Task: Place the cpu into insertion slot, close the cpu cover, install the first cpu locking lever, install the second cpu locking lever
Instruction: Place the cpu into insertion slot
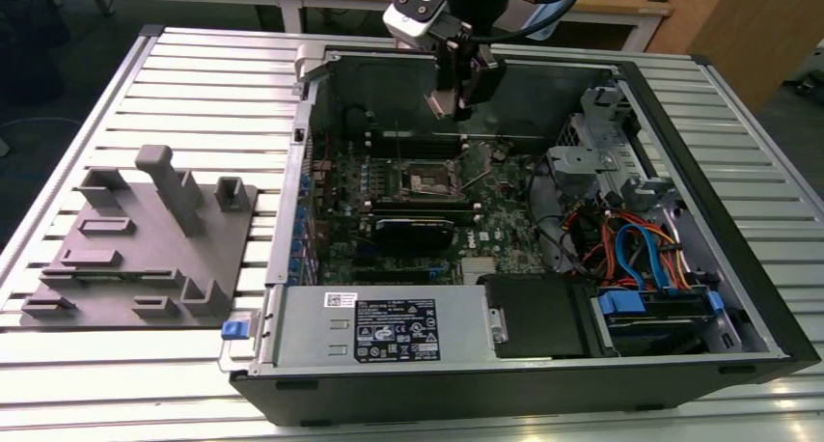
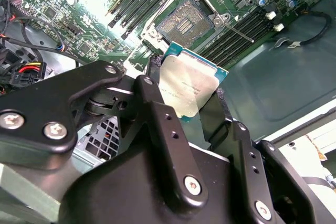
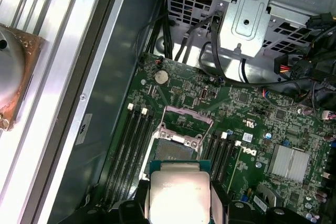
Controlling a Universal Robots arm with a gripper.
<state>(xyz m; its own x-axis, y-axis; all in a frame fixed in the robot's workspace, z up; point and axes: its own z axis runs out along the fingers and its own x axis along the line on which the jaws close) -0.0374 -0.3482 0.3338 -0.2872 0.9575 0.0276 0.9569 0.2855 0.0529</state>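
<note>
fingers [image 2: 157, 114]: black, shut tight on 2 sides of the cpu [image 2: 191, 85]
gripper [image 1: 453, 99]: upper middle of the exterior view, over the open computer case [image 1: 721, 268]
cpu: silver top, tilted, up in the air, not touching the insertion slot [image 1: 429, 179]
insertion slot: dark, bare, on the green board [image 1: 489, 239], middle of the exterior view
cpu cover [image 3: 190, 112]: flipped up, open, at the slot's edge
counter [image 1: 193, 85]: silver slats, with a grey rack [image 1: 142, 249] on the exterior view's left
</note>
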